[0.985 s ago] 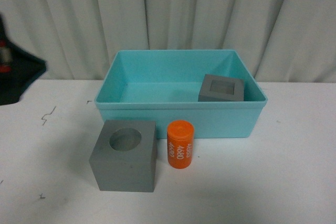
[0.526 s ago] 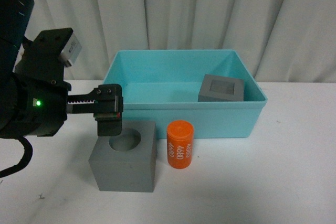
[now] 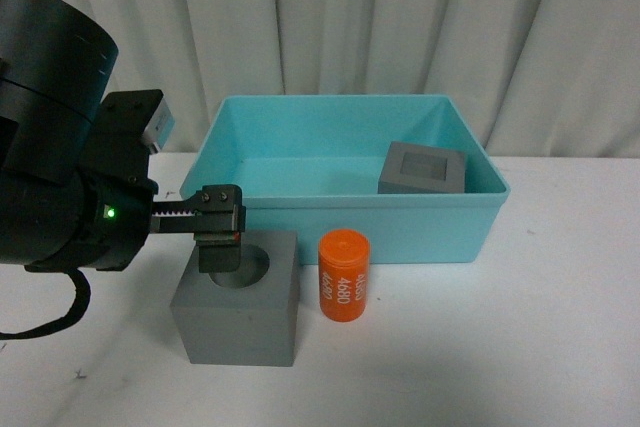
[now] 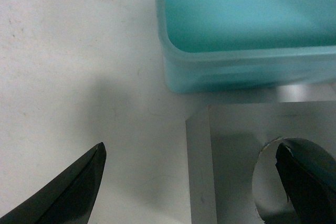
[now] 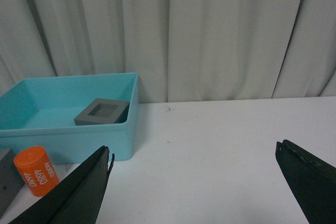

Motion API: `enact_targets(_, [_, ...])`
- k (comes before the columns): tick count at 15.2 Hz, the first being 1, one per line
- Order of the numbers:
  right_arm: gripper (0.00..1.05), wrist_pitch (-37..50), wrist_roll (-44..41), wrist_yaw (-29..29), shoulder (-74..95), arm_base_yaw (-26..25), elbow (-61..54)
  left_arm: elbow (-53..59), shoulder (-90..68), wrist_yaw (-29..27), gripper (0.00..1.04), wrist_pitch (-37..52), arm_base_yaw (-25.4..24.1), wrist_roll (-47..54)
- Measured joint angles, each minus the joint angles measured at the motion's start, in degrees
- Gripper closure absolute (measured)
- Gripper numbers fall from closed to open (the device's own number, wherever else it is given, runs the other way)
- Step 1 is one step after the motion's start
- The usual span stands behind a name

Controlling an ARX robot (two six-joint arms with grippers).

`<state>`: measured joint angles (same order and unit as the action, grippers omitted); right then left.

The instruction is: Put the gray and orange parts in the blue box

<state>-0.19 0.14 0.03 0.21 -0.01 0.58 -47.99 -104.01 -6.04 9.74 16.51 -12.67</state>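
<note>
The gray cube with the round recess (image 3: 237, 297) sits on the table (image 3: 520, 347) just in front of the blue box (image 3: 400, 232), toward the left end of its front wall. It looks like a stiff, matte block with some heft to it, so not slippery and nothing to crush. The flat sides look too wide apart for an easy pinch, so I'd say the wall between the recess and the outer face is the place to grab.

That seems to be the plan. The left gripper (image 4: 191, 187) is spread wide and straddles that wall, one finger (image 4: 304, 182) over the recess and the other finger (image 4: 73, 192) outside the cube over bare table. I can't tell if either one is touching.

The orange cylinder (image 3: 344, 276) stands upright just beside the cube, in front of the middle of the box's front wall. It looks light and smooth and would probably roll if knocked over, so take it across the middle.

The gray cube with the square recess (image 3: 424, 168) is already inside the box, by its right wall.

The front view hides the outer left finger behind the arm – only the left wrist view shows the gap. The right gripper (image 5: 194, 182) shows up only in its own wrist view, jaws wide apart, nothing in them, well off to the right of the box
</note>
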Motion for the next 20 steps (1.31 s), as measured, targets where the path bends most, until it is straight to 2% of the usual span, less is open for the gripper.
enact_targets(6, [0.06,0.00,0.00,0.00,0.00,0.00,0.00,-0.70,-2.25,1.09,0.07,-1.62,1.57,2.93])
enact_targets(7, [0.06,-0.02,0.00,0.00,0.00,0.00,0.00,-1.03,-2.36,0.74,0.13,-1.79,1.73,3.65])
enact_targets(8, [0.06,-0.02,0.00,0.00,0.00,0.00,0.00,-1.22,-2.38,0.46,0.26,-2.34,1.95,4.09])
enact_targets(11, [0.06,-0.02,0.00,0.00,0.00,0.00,0.00,-1.49,-1.92,-0.42,0.73,-3.32,2.54,5.70])
enact_targets(12, [0.06,-0.02,0.00,0.00,0.00,0.00,0.00,-1.46,-1.38,-0.57,0.82,-3.87,2.67,5.70])
enact_targets(13, [0.06,-0.02,0.00,-0.02,0.00,0.00,0.00,-1.29,-0.28,-0.66,0.86,-4.44,2.60,5.97])
enact_targets(18, [0.06,0.00,0.00,-0.02,0.00,0.00,0.00,-0.46,15.02,-1.57,0.86,-12.81,-0.46,13.90])
enact_targets(20, [0.06,0.00,0.00,0.00,0.00,0.00,0.00,-5.07,18.03,-1.40,0.86,-15.52,1.79,14.91])
